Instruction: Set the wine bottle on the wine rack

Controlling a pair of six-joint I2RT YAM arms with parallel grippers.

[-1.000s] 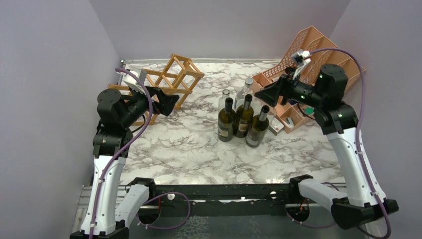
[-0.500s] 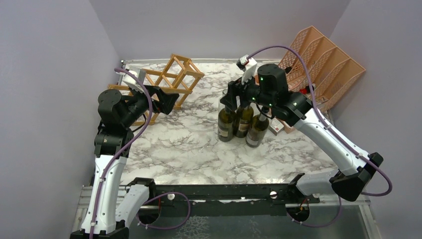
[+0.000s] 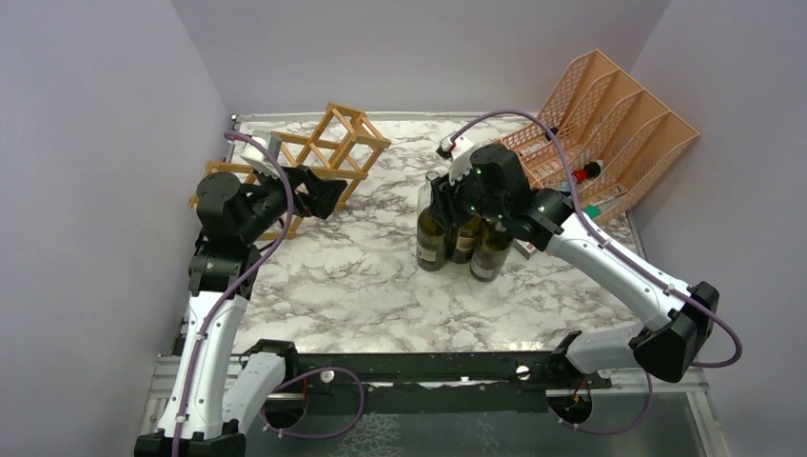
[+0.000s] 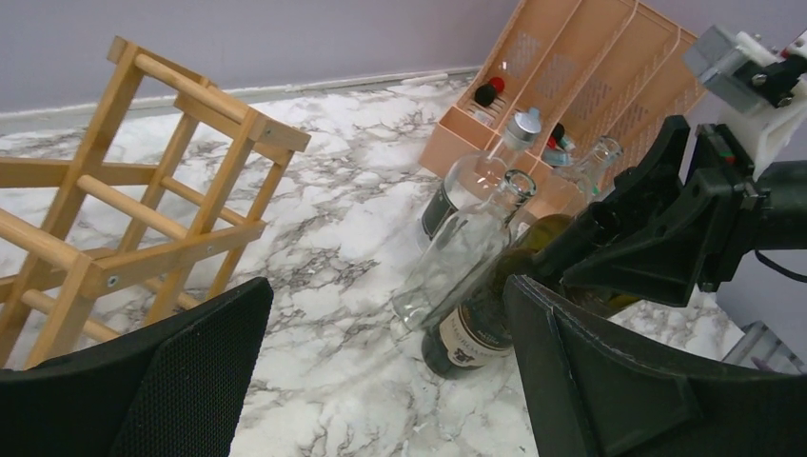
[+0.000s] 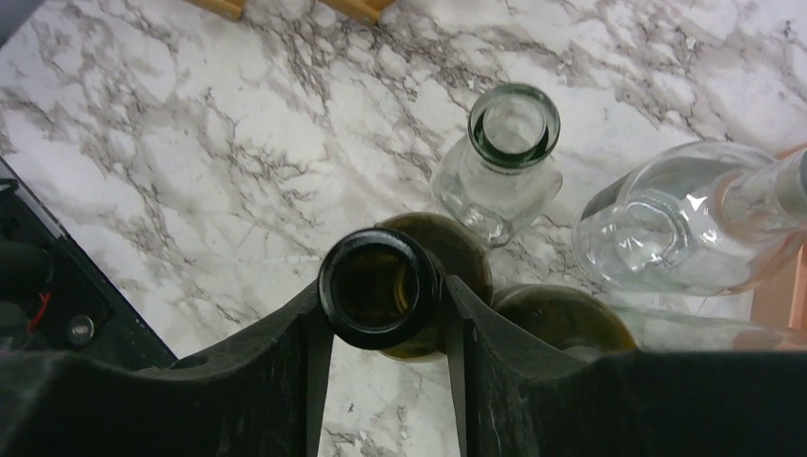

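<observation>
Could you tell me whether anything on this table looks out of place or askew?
Nothing looks spilled or broken. The wine rack sits skewed, at an angle to the table's edges. The bottles stand crowded tightly together, and the dark wine bottle between the fingers of the right gripper is open, with no cork.

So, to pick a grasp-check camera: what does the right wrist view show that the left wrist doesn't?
Right wrist only: the open mouth of the dark green bottle, flanked by the jaws of the right gripper. Left wrist only: the open cells of the wine rack, and the left gripper. Both: the clear uncapped bottle and marble table.
</observation>
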